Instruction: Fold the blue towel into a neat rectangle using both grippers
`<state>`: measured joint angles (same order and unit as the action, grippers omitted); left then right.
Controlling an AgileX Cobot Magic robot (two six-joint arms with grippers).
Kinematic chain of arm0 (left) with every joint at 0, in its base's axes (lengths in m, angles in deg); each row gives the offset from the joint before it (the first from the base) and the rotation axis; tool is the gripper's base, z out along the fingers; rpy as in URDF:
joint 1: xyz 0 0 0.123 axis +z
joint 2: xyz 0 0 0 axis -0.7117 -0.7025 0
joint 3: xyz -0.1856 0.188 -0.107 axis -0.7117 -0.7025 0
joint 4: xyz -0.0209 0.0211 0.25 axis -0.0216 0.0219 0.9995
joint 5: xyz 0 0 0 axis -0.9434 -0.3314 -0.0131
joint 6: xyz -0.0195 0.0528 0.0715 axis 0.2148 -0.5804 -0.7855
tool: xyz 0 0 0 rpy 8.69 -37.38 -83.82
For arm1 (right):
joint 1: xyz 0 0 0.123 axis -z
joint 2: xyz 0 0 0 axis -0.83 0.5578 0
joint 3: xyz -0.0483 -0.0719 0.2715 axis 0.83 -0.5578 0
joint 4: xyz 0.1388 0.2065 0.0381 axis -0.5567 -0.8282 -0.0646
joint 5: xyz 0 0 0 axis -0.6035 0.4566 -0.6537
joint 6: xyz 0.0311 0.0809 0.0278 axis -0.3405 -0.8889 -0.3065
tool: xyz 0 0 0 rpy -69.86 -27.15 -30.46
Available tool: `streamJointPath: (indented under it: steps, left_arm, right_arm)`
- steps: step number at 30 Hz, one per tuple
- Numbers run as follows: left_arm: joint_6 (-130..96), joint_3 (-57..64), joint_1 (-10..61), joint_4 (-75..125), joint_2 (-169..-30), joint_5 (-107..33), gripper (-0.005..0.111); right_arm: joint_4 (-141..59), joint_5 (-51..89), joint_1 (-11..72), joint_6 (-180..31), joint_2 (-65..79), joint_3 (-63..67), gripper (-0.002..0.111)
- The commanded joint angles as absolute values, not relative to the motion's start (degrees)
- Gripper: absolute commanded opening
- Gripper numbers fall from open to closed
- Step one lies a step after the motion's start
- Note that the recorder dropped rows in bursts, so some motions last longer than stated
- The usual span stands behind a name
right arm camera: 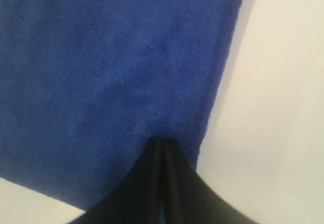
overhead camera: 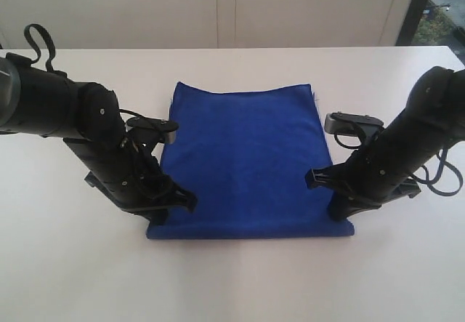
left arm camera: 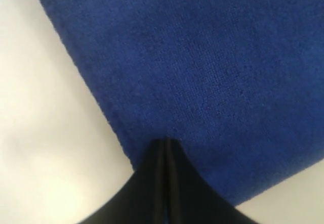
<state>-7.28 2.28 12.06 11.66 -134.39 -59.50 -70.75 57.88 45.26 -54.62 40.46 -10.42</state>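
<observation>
White desk (overhead camera: 65, 278) is carrying the blue towel (overhead camera: 243, 155), lying flat mid-frame. Left end effector (overhead camera: 166, 216) and right end effector (overhead camera: 340, 213) are sitting pressed together at its lower corners, grip on cloth unclear. Both should be lifting level, together, keeping edges aligned.

Blue towel (overhead camera: 243, 162) lies flat, left tool (left arm camera: 167, 143) and right tool (right arm camera: 160, 141) closed at corners.
</observation>
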Motion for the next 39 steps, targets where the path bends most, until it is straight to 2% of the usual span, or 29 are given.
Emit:
streamJointPath:
  steps: [1, 15, 21, 27, 32, 39]
  left_arm:
    - [-6.8, 1.8, 12.0, 12.1, -134.2, -60.7, 0.0]
    - [-7.0, 1.9, 12.0, 12.1, -128.8, -60.5, 0.0]
    - [-7.2, 1.9, 12.0, 12.7, -120.8, -60.5, 0.0]
    - [-22.0, 1.9, 12.0, 13.0, -113.9, -66.0, 0.0]
    - [-32.1, 1.8, 12.0, 13.0, -113.8, -73.0, 0.0]
    - [-34.4, 1.8, 12.0, 13.0, -113.8, -72.8, 0.0]
  right_arm:
    - [-70.8, 57.5, 45.3, -55.0, 38.9, -10.6, 0.0]
    - [-69.4, 59.1, 45.3, -54.3, 25.2, -10.6, 0.0]
    - [-67.3, 61.2, 45.3, -53.5, 22.5, -10.7, 0.0]
    - [-68.1, 62.4, 45.3, -53.5, 22.4, -10.7, 0.0]
    - [-68.2, 62.4, 45.3, -53.5, 22.4, -10.7, 0.0]
    - [-68.2, 62.3, 45.3, -53.5, 22.4, -10.7, 0.0]
